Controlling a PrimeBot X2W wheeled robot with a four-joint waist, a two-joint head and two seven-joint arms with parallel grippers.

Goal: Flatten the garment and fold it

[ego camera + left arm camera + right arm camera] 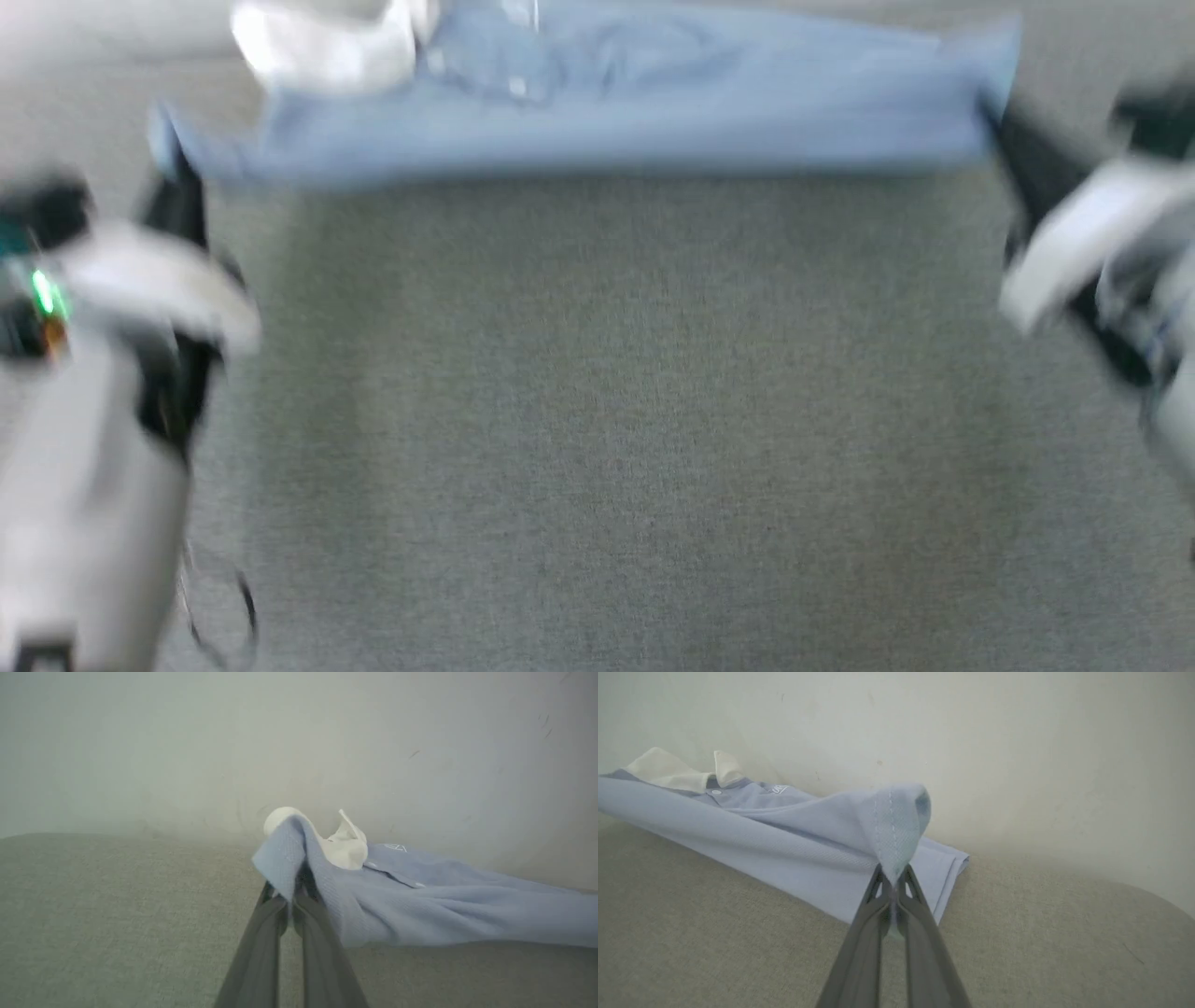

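The garment [616, 103] is a light blue shirt with white parts, stretched across the far side of a grey fabric surface [597, 429]. My left gripper [173, 173] is shut on its left corner, and my right gripper [997, 121] is shut on its right corner. In the left wrist view the dark fingers [261, 933] pinch a blue fold of the garment [420, 896], with a white part [345, 847] just behind. In the right wrist view the fingers [864, 938] clamp a stitched hem corner of the garment [794, 835], lifted above the surface. The head view is blurred.
A pale wall [299, 742] rises right behind the grey surface, close to the garment's far side. The wide grey area in front of the garment holds nothing. My pale forearms [84, 448] stand at both side edges of the head view.
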